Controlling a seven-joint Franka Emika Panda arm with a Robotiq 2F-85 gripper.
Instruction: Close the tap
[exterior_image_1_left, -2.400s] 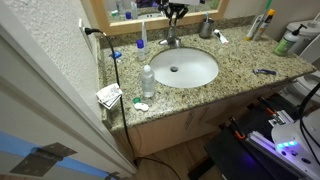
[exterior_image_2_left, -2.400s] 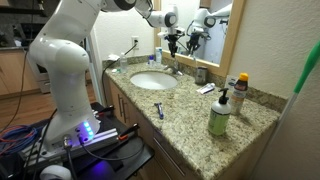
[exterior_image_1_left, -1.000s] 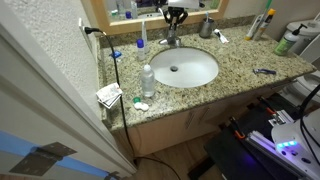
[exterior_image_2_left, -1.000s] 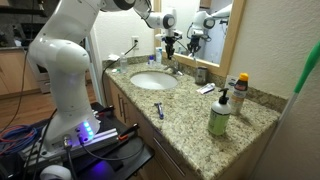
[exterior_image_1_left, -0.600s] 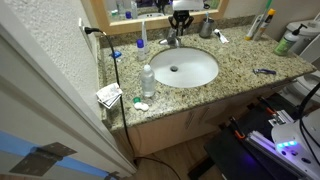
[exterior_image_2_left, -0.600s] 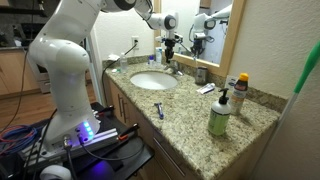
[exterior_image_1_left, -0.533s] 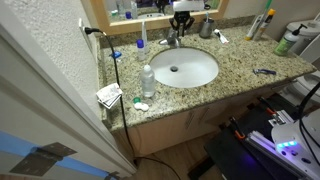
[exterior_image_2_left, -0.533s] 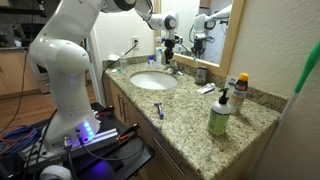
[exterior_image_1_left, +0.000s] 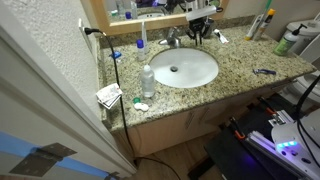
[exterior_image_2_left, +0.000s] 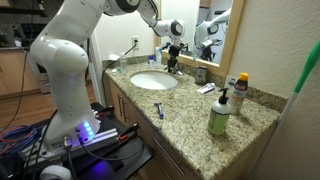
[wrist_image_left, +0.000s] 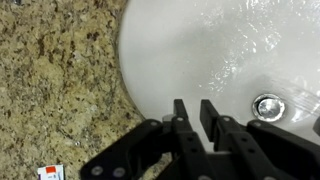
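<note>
The tap (exterior_image_1_left: 172, 40) stands at the rear rim of the white basin (exterior_image_1_left: 196, 72), upper centre of the frame. The end effector (exterior_image_1_left: 200, 30) has shifted from above the lever toward frame right. In the wrist view its fingers (wrist_image_left: 180, 108) are almost together and hold nothing. Treat the lever push as probably complete, and check the spout for flow.

Speckled granite bench (exterior_image_1_left: 240, 58) spans frame centre, light wood cabinet (exterior_image_1_left: 185, 122) beneath. Wood-framed mirror (exterior_image_1_left: 125, 8) along top edge. White door (exterior_image_1_left: 40, 90) fills left foreground. In an exterior view: beige wall (exterior_image_2_left: 280, 50) at right, wall outlet (exterior_image_2_left: 135, 43) upper centre.
</note>
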